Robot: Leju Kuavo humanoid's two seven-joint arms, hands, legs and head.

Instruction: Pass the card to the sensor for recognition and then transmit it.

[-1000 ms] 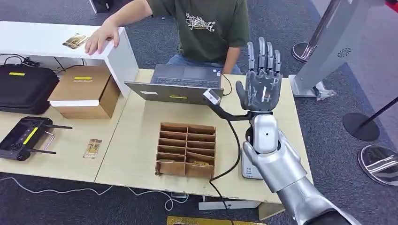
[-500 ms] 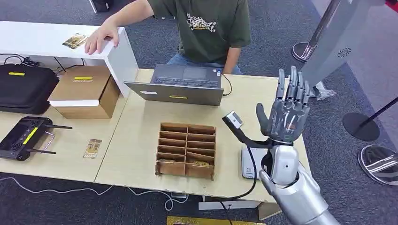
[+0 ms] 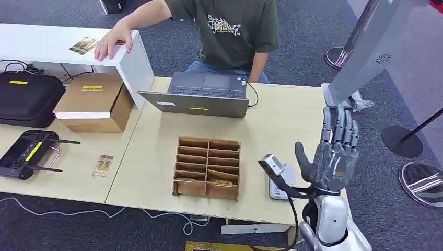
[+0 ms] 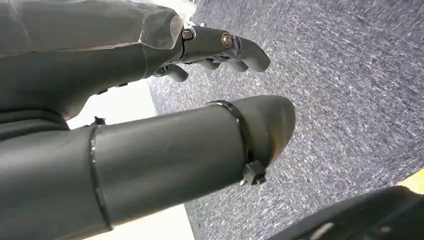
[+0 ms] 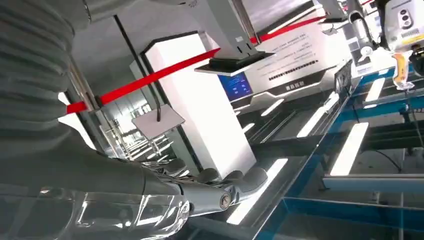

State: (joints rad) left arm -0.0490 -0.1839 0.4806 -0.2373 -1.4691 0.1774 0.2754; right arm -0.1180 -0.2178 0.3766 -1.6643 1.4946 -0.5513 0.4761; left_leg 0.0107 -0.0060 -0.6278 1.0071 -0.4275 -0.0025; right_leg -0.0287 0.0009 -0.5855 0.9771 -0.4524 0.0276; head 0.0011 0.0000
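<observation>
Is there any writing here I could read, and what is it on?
None of it can be read.
Shirt: a pale printed logo, too stylised to make out.
Yellow labels on the laptop, box, case: too small.
White kiosk: dark lines of text, blurred.

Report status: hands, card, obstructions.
Right robot hand raised at table edge, fingers straight, empty. Left robot hand over the carpet, empty. Card lying on table beside remote controller, untouched. No obstruction visible.
</observation>
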